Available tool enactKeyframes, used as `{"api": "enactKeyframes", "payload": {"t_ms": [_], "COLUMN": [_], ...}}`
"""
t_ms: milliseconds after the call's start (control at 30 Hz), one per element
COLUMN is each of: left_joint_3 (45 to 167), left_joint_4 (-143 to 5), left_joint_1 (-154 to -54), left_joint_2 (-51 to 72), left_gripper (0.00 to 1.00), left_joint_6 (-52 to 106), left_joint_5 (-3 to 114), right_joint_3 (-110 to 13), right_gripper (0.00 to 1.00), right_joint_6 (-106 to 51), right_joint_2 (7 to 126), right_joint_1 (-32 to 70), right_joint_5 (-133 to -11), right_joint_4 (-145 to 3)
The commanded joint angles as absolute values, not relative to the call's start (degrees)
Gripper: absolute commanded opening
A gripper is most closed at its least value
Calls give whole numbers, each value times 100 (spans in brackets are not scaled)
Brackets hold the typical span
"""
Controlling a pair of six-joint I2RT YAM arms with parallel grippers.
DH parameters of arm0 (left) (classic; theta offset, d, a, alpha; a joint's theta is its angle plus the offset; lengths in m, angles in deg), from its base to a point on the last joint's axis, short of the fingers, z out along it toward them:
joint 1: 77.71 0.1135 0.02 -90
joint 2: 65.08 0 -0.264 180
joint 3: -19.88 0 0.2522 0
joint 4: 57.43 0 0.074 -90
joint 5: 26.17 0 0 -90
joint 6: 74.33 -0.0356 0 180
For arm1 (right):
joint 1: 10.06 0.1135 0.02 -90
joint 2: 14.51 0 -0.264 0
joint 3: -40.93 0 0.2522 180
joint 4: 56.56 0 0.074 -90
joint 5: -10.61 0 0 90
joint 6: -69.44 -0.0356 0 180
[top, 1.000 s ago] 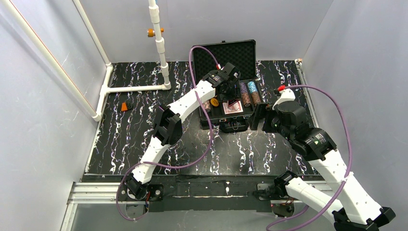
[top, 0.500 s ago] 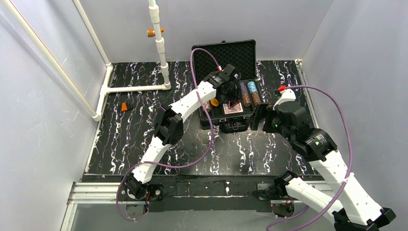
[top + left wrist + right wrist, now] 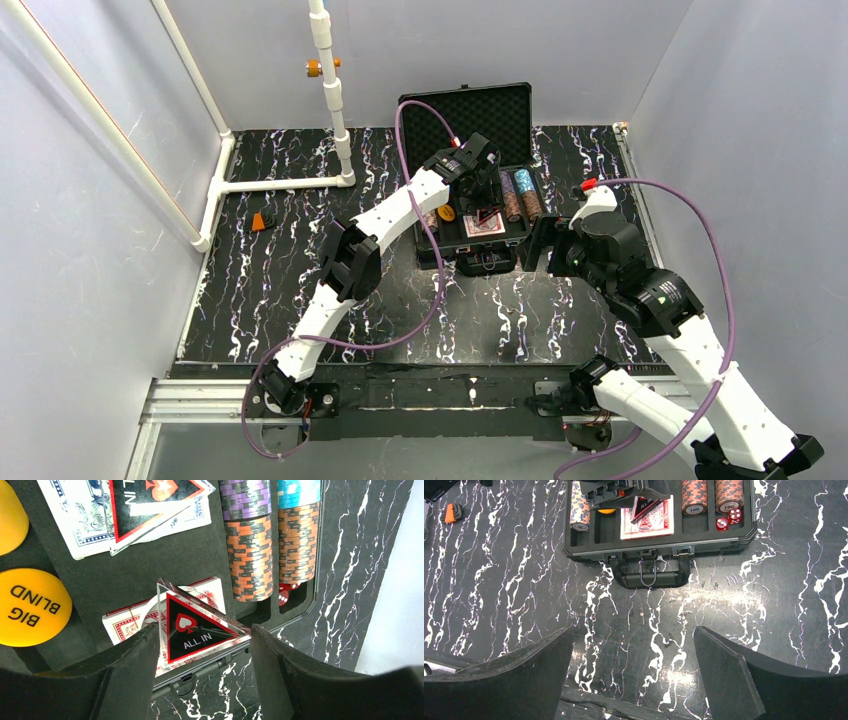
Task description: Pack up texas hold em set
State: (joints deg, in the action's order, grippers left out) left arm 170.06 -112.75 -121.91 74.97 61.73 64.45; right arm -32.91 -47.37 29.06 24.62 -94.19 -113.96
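**One "ALL IN" triangle pinched over the open case**

Far left on the black marbled table point(image 3: 300, 290) lies a small orange block point(image 3: 263, 221), well apart from everything else. Toward the middle, at the back, the black case point(image 3: 704, 542) stands open, its ribbed lid point(image 3: 500, 115) upright against the rear wall.

In the foam tray, the left wrist view shows a BIG BLIND disc point(image 3: 30, 607), then a blue-backed deck point(image 3: 75, 525) with a second triangle point(image 3: 150, 497) lying on it. A red-backed deck point(image 3: 125, 627) follows, then the chip stacks point(image 3: 250, 555) and red dice point(image 3: 285, 596) at the right end.

The left gripper point(image 3: 205, 630) hangs over the red-backed deck. Its fingers point(image 3: 130, 670) press on either side of the held triangle point(image 3: 192, 627), which is tilted above the cards.

To the right, the right gripper point(image 3: 632, 630) is spread wide with nothing between its fingers. It hovers over bare table in front of the case handle point(image 3: 649, 575).
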Motion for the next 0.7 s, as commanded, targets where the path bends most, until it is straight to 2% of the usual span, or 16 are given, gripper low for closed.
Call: {"api": "enactKeyframes", "payload": {"t_ms": [0, 100, 400, 533, 667], "left_joint_3": [16824, 16774, 16558, 16574, 16566], "left_joint_4": [-11400, -11399, -11399, -11377, -11365], "left_joint_1": [-12177, -12177, -12132, -12137, -12132], "left_joint_2": [7272, 7212, 6978, 6984, 6976], "left_gripper": [51, 55, 61, 74, 81], "left_joint_6": [6203, 6202, 6199, 6145, 6152], "left_joint_5": [6510, 6540, 6721, 6578, 6529], "right_joint_3": [-3253, -3252, -3251, -3261, -3269], "right_gripper": [98, 98, 98, 98, 98], "right_joint_6": [-4724, -4724, -4719, -4720, -4719], "right_joint_2": [2825, 2813, 2783, 2788, 2802], "right_joint_1": [2475, 2475, 2475, 2475, 2475], "right_joint_5": [-9398, -9405, -9406, -9397, -9364], "right_joint_4": [-11340, -11349, -11372, -11367, -11360]}}
